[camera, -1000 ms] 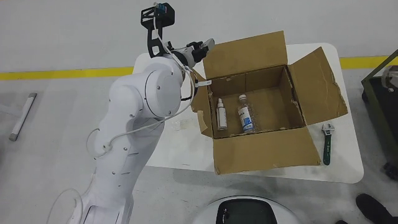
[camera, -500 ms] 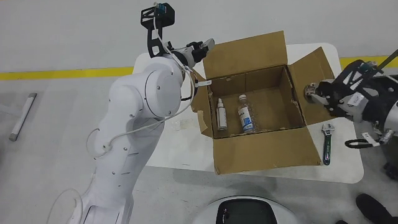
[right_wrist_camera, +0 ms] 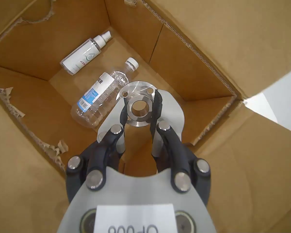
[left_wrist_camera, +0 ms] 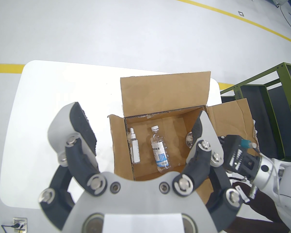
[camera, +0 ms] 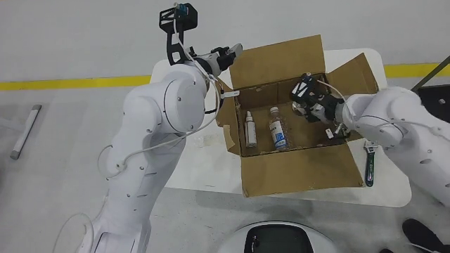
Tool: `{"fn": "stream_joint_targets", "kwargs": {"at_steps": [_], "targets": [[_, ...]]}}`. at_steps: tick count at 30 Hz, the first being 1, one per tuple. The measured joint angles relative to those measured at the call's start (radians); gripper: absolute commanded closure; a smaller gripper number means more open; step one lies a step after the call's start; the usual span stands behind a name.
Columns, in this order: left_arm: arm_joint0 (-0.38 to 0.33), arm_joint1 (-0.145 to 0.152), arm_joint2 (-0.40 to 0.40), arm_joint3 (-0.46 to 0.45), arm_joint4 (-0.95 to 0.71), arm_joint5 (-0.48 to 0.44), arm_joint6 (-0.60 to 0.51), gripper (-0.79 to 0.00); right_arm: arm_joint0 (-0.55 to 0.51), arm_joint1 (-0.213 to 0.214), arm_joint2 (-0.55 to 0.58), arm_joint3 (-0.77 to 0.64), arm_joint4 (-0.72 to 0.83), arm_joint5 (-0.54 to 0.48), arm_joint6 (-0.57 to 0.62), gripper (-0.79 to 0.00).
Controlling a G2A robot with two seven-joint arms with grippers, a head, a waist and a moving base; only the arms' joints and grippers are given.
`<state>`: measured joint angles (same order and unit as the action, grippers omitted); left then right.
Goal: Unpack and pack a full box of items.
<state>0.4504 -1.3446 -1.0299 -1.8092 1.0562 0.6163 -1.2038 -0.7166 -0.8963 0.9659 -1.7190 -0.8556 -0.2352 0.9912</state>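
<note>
my right tool (right_wrist_camera: pixel 139 109) pinches a metal flange (right_wrist_camera: pixel 135 88) inside the open box (right_wrist_camera: pixel 184 61), a water bottle (right_wrist_camera: pixel 99 98) and spray bottle (right_wrist_camera: pixel 83 54) lying just beyond it. my left tool (left_wrist_camera: pixel 138 112) hangs spread beside the box

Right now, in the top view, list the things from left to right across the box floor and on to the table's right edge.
Spray bottle → water bottle → right gripper holding the metal flange → wrench.

Print on the spray bottle (right_wrist_camera: pixel 82 54) and water bottle (right_wrist_camera: pixel 99 93) is illegible.
</note>
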Motion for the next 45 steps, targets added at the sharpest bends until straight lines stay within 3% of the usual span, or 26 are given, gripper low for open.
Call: {"fn": "stream_joint_targets", "kwargs": {"at_steps": [5,17,21,28,41,42,45], "targets": [[0.0,0.0,0.0,0.0,0.0,0.0,0.0,-0.785,0.053,-0.025,-0.059,0.046,-0.03,0.069,0.022,0.0],[0.0,0.0,0.0,0.0,0.0,0.0,0.0,-0.785,0.052,-0.024,-0.058,0.045,-0.031,0.069,0.022,0.0],[0.0,0.0,0.0,0.0,0.0,0.0,0.0,-0.785,0.028,-0.028,-0.07,0.051,-0.082,0.117,0.016,0.0],[0.0,0.0,0.0,0.0,0.0,0.0,0.0,-0.785,0.072,-0.075,-0.169,0.111,-0.123,0.226,0.064,0.0],[0.0,0.0,0.0,0.0,0.0,0.0,0.0,-0.785,0.194,-0.178,-0.307,0.397,-0.055,0.207,0.046,0.0],[0.0,0.0,0.0,0.0,0.0,0.0,0.0,-0.785,0.198,-0.183,-0.311,0.409,-0.054,0.206,0.046,-0.058],[0.0,0.0,0.0,0.0,0.0,0.0,0.0,-0.785,0.21,-0.197,-0.323,0.441,-0.053,0.198,0.053,-0.08]]}}
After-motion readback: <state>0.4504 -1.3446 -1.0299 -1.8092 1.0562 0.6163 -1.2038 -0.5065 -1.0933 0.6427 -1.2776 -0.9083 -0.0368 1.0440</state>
